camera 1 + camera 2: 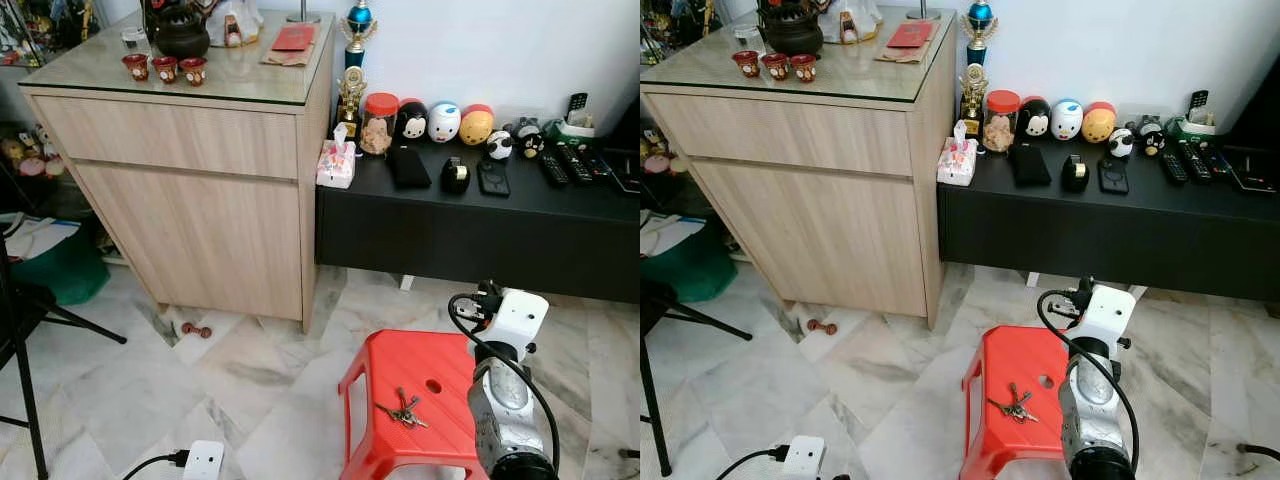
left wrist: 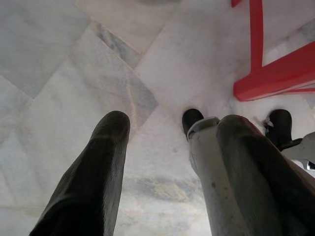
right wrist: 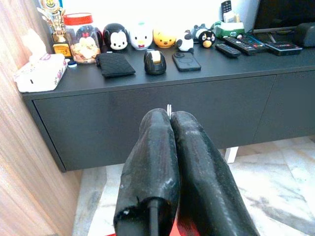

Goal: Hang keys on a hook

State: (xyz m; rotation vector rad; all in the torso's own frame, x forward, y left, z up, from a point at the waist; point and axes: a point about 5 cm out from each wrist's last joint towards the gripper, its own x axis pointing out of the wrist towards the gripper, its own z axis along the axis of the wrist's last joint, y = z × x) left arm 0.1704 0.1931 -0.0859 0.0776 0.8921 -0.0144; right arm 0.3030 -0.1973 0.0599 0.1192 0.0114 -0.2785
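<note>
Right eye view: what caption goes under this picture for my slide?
Keys lie on a red stool beside the robot's raised right arm, wooden cabinet behind.

Right arm: silver forearm with a white wrist unit and black cable, rising from the lower right of the head views.
Right hand: 2 black fingers pressed together, a small, thin silver metal piece between them, pointing level and forward.
Left hand: fingers apart, aimed downward.
</note>
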